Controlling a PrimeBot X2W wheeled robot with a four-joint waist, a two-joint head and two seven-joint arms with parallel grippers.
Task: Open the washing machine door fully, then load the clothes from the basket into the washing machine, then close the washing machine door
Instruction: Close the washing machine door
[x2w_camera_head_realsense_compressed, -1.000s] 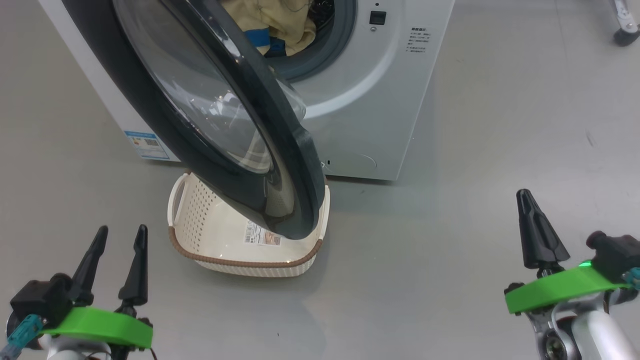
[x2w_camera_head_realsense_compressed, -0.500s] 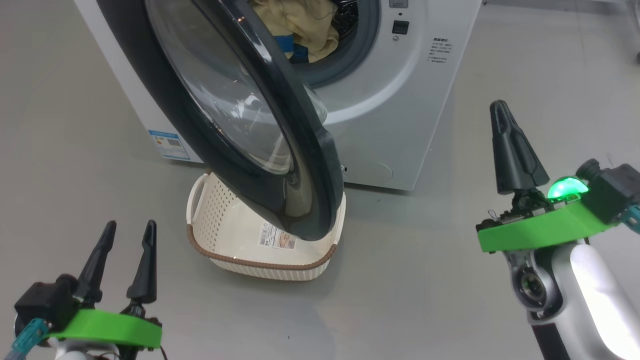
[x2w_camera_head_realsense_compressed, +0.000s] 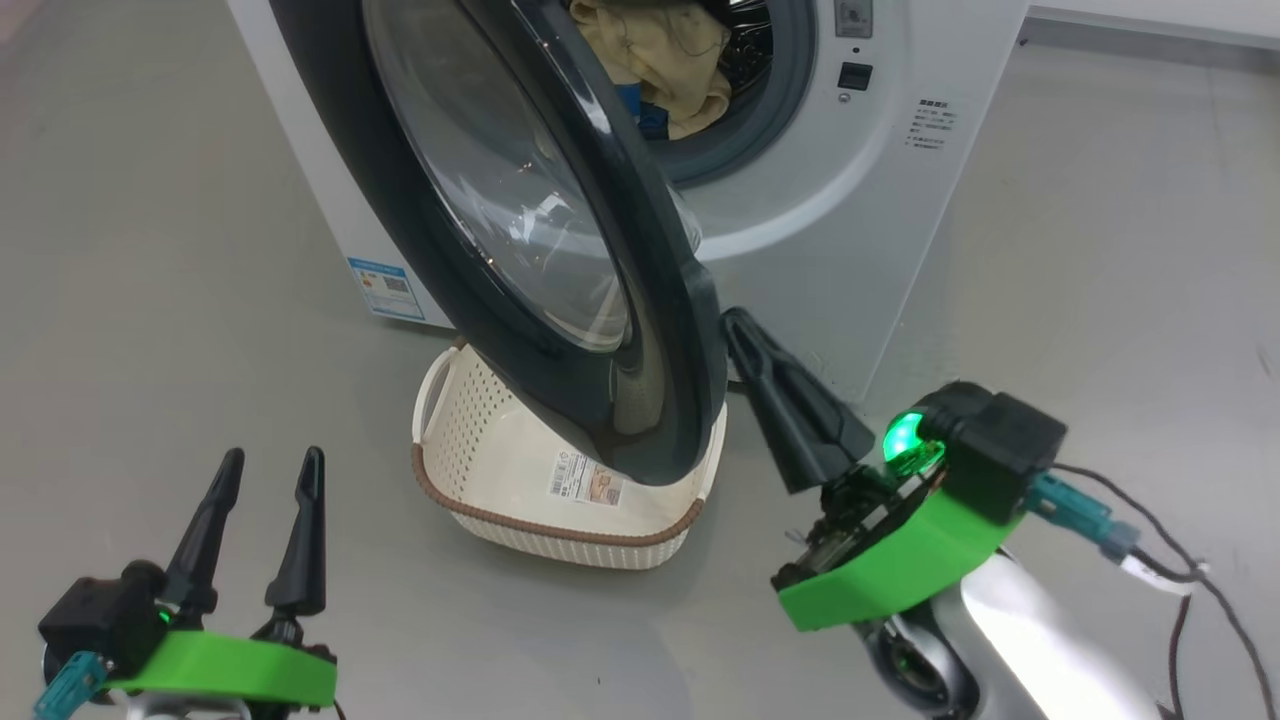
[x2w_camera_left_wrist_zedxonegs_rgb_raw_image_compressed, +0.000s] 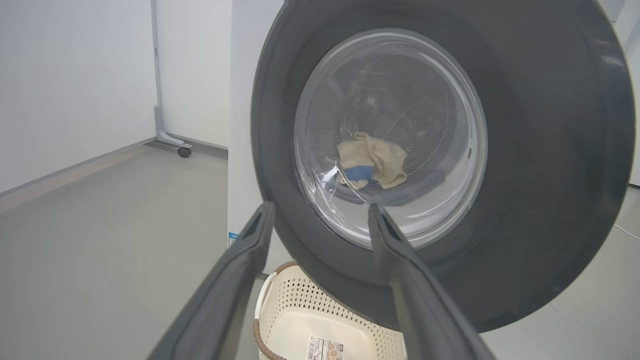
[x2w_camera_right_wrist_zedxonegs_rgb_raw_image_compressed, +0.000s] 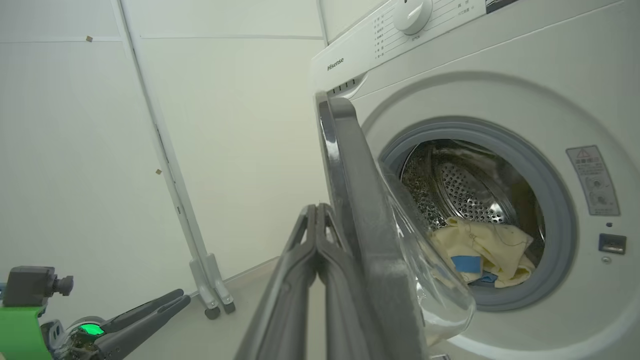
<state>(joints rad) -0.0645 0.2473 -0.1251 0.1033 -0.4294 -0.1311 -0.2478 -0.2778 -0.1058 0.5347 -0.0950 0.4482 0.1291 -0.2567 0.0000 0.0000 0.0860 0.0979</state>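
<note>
Nearest the robot, the left pincer hangs over the near left part of the grey floor, its two dark fingers spread wide with nothing between them. In the left wrist view those fingers frame the lower glass of the washing machine door.

The right pincer sits a little further in, towards the middle of the floor. Its fingers are pressed tight together and it grips nothing. Its tip lies just beside the outer edge of the door's black rim, low on the free side; whether it touches the rim I cannot tell.

The basket stands on the floor just in front of the washing machine, partly under the door's lower rim. A label sticker shows on its bare bottom.

The door stands part-way open, swung out from the machine's front, with its glass bowl bulging towards the opening.

Behind it, the clothes lie at the front of the steel drum, pale yellow with a blue patch, resting by the lower part of the grey gasket. A small blue label sits low on the machine's front panel.
</note>
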